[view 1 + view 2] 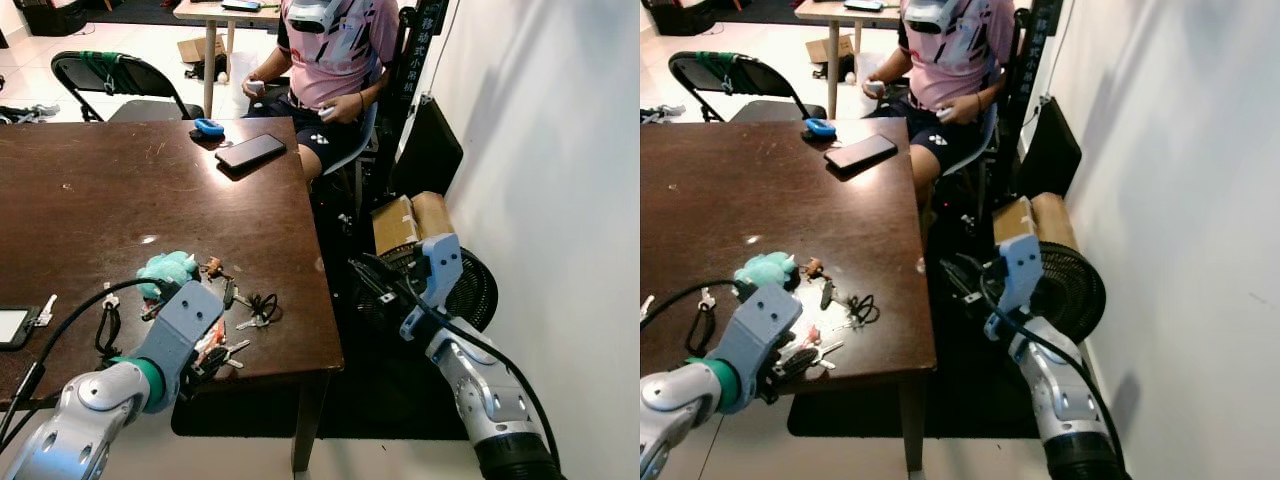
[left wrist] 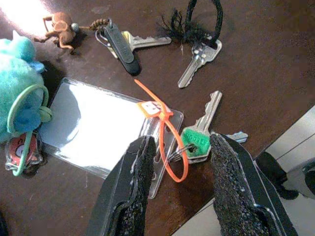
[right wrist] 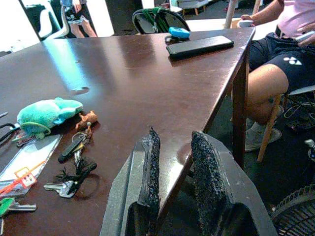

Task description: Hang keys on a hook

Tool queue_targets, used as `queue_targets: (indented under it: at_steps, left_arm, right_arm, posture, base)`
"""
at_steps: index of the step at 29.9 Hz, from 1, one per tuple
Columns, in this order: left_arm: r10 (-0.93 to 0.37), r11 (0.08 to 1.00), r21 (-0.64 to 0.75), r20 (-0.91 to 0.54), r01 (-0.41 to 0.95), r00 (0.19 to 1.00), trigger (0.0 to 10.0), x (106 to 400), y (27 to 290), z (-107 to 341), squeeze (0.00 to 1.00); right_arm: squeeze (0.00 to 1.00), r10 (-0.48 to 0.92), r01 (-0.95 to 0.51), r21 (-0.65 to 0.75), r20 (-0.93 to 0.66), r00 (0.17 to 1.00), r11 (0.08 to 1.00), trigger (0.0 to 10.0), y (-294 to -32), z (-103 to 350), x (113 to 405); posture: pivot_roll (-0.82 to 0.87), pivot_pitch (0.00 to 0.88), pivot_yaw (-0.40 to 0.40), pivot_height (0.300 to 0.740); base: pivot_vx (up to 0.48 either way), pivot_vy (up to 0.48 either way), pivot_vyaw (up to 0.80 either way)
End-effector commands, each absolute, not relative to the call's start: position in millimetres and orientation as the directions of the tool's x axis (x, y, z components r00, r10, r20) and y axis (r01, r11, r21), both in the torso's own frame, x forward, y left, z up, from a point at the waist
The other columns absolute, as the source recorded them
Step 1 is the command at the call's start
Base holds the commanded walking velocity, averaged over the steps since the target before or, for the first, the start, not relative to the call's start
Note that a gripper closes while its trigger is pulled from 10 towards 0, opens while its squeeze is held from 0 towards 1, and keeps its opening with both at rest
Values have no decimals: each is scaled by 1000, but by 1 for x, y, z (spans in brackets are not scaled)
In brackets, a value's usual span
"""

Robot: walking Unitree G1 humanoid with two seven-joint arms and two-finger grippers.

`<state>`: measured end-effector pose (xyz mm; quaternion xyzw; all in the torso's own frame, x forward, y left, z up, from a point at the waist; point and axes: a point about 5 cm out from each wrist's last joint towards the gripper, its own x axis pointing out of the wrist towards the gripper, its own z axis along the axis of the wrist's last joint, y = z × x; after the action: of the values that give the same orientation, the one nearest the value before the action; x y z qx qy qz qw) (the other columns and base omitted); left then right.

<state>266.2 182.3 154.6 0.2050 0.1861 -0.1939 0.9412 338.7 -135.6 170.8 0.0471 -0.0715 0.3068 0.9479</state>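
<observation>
Fingers [image 2: 140, 196] of left gripper [image 2: 179, 189] spread open over green-tagged silver key [image 2: 199, 132] on dark wooden counter [image 1: 120, 200]; right gripper [image 3: 174, 182] parted, empty, beside the counter.

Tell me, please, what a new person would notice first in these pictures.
Probably the clutter of keys and a teal plush charm near the front edge of the dark wooden table, with the left tool open just above a green-tagged key. Next, a seated person in a pink shirt at the far corner, and the right tool off the table's side.
</observation>
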Motion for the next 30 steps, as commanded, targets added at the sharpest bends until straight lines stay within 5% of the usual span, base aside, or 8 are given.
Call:
queue_targets:
  at_steps: [1, 5, 8, 11, 13, 15, 16, 30]
  left_arm:
    - [-271, 845, 308, -459, 438, 846, 10000, 262, 186, 149, 0]
    - [-264, 847, 305, -471, 436, 842, 10000, 261, 187, 144, 0]
    - [-256, 850, 303, -477, 431, 841, 7608, 262, 187, 141, 0]
    - [-256, 850, 303, -477, 431, 841, 7608, 262, 187, 141, 0]
    - [-249, 852, 306, -479, 426, 842, 1922, 264, 187, 140, 0]
    - [-246, 852, 307, -479, 424, 843, 1922, 264, 187, 140, 0]
    - [-243, 853, 310, -478, 421, 844, 0, 264, 187, 140, 0]
    - [-235, 873, 305, -420, 380, 877, 0, 268, 187, 151, 0]
  right_arm:
    - [0, 577, -590, 52, 157, 801, 806, 10000, -136, 168, 338]
    - [0, 573, -586, 51, 155, 805, 809, 10000, -138, 168, 338]
    - [0, 572, -585, 51, 155, 805, 810, 10000, -138, 168, 338]
    - [0, 572, -585, 51, 155, 805, 810, 10000, -138, 168, 338]
    - [0, 571, -584, 52, 155, 806, 810, 10000, -138, 168, 338]
    - [0, 571, -584, 52, 155, 806, 810, 10000, -138, 168, 338]
    - [0, 570, -583, 52, 155, 807, 811, 10000, -138, 168, 338]
    - [0, 570, -583, 54, 157, 807, 811, 10000, -138, 169, 338]
  posture:
    - [142, 132, 66, 740]
    - [138, 136, 64, 740]
    - [136, 137, 63, 740]
    - [136, 137, 63, 740]
    - [133, 137, 63, 740]
    - [133, 137, 63, 740]
    - [134, 137, 63, 740]
    - [135, 135, 62, 740]
  base:
    - [0, 0, 0]
    - [0, 0, 0]
    - [0, 0, 0]
    - [0, 0, 0]
    - [0, 0, 0]
    - [0, 0, 0]
    - [0, 0, 0]
    - [0, 0, 0]
